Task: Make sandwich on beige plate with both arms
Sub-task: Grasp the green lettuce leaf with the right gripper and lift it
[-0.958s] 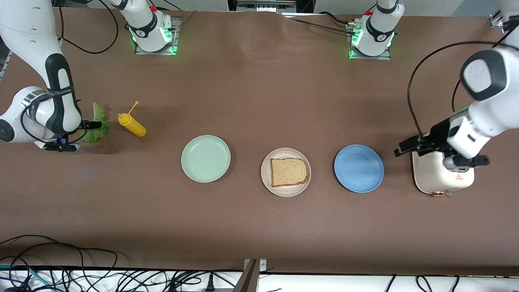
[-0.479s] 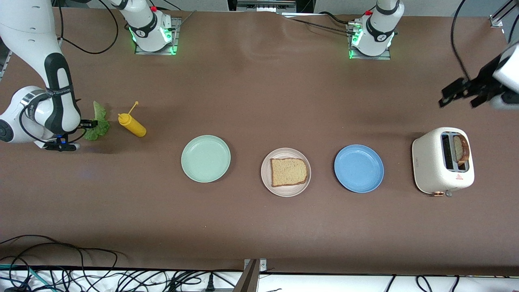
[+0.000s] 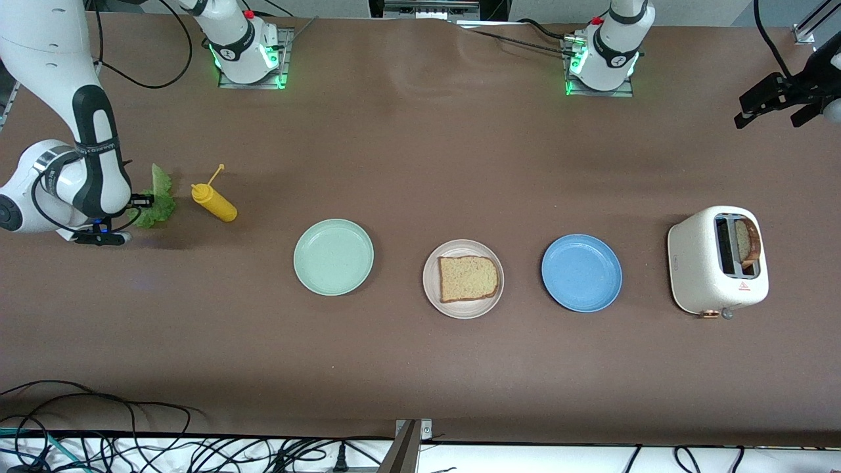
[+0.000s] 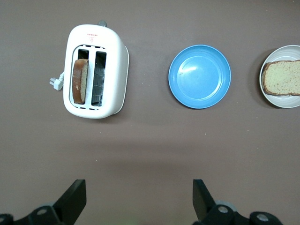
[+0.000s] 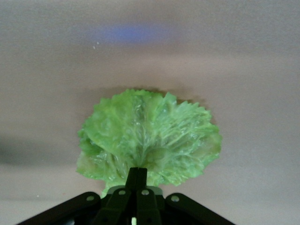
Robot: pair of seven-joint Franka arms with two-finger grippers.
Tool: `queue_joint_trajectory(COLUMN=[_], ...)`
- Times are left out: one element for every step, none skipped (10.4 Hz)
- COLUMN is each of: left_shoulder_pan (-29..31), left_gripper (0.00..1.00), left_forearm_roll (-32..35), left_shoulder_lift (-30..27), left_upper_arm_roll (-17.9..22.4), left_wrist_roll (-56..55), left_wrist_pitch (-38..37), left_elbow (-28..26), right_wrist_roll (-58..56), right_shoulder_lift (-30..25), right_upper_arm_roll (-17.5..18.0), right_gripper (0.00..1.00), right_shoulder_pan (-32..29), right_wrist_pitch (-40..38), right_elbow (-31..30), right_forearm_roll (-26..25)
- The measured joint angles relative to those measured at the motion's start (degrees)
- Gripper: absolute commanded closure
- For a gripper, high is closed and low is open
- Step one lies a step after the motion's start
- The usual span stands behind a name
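The beige plate [image 3: 453, 310] sits mid-table with one brown bread slice [image 3: 468, 278] on it; the left wrist view also shows this plate [image 4: 281, 102] and its slice [image 4: 282, 77]. A second slice [image 3: 749, 243] stands in a slot of the white toaster [image 3: 700, 263] at the left arm's end. My right gripper [image 3: 140, 200] is shut on the stem edge of a frilly green lettuce leaf [image 3: 158, 202] low over the table at the right arm's end. The right wrist view shows the leaf [image 5: 150, 133] fanning out from the closed gripper [image 5: 137, 174]. My left gripper [image 3: 778, 108] hangs open and empty, high over the table's edge above the toaster [image 4: 96, 70].
A yellow mustard bottle [image 3: 213, 202] lies beside the lettuce. A mint green plate [image 3: 333, 257] and a blue plate [image 3: 581, 272] flank the beige plate. Cables run along the table edge nearest the front camera.
My right gripper has closed on the lettuce leaf. My left gripper has risen from just over the toaster and swung out toward the table's edge, uncovering the toaster and its slice.
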Motion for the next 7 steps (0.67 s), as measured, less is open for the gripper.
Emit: queue_joint_trajectory(left_shoulder_pan=[0.0, 0.0, 0.0, 0.0, 0.0, 0.0, 0.1], left_gripper=[0.00, 0.00, 0.00, 0.00, 0.00, 0.00, 0.00], left_forearm_roll=[0.0, 0.0, 0.0, 0.0, 0.0, 0.0, 0.0], left_shoulder_lift=[0.1, 0.2, 0.2, 0.3, 0.3, 0.4, 0.5], left_upper_arm_roll=[-0.2, -0.8, -1.4, -1.6, -1.5, -1.4, -1.1], left_wrist_roll=[-0.1, -0.2, -0.4, -0.7, -0.7, -0.8, -0.8], left_wrist_pitch=[-0.1, -0.2, -0.2, -0.2, -0.2, -0.2, -0.2], left_elbow=[0.0, 0.0, 0.0, 0.0, 0.0, 0.0, 0.0], right_wrist_roll=[0.0, 0.1, 0.2, 0.2, 0.2, 0.4, 0.7], right_shoulder_lift=[0.0, -0.1, -0.3, -0.6, -0.8, -0.8, -0.4], right_upper_arm_roll=[0.0, -0.2, -0.6, -0.9, -1.1, -1.2, -1.2], right_gripper=[1.00, 1.00, 1.00, 1.00, 1.00, 1.00, 1.00], right_shoulder_pan=[0.0, 0.1, 0.1, 0.1, 0.1, 0.0, -0.1], right_wrist_pitch=[-2.9, -6.3, -9.8, -12.2, -13.3, -13.4, -13.3], right_elbow=[1.8, 4.5, 7.4, 9.5, 10.4, 10.6, 10.5], right_forearm_roll=[0.0, 0.0, 0.0, 0.0, 0.0, 0.0, 0.0])
